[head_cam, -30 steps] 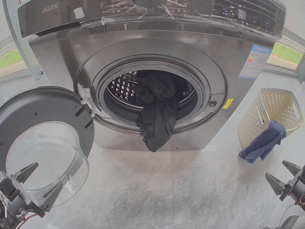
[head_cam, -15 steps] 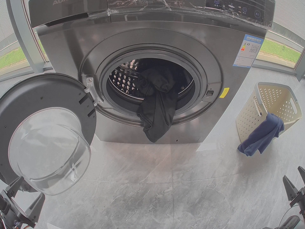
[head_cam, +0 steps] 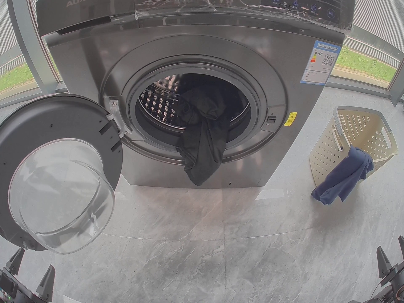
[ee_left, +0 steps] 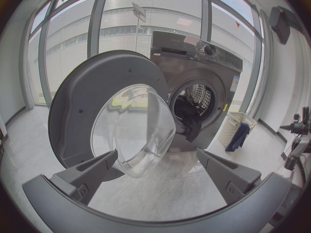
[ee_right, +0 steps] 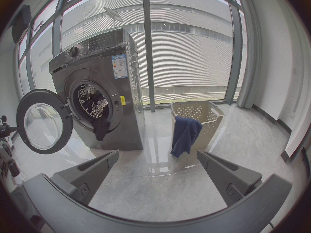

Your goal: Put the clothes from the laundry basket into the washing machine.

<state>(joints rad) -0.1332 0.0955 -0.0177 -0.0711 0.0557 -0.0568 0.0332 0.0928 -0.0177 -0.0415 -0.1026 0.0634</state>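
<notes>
far left, low over the floor [head_cam: 210,240]: left gripper [ee_left: 156,153], fingers spread wide, holding nothing. just ahead of it: round door [head_cam: 54,118] of the washing machine [head_cam: 235,43], swung fully open on the left hinge, clear bowl-shaped window facing outward. centre: open drum [head_cam: 160,106], with a black garment [head_cam: 202,148] partly inside, draped over the lower rim and hanging down the front panel. right of the machine, standing apart from it on the floor: cream laundry basket [head_cam: 362,127] with perforated walls. over its near rim: blue garment [head_cam: 343,179], hanging down the outside to about floor level. far right, low, well apart from the basket: right gripper [ee_right: 157,152], fingers spread wide, holding nothing.
</notes>
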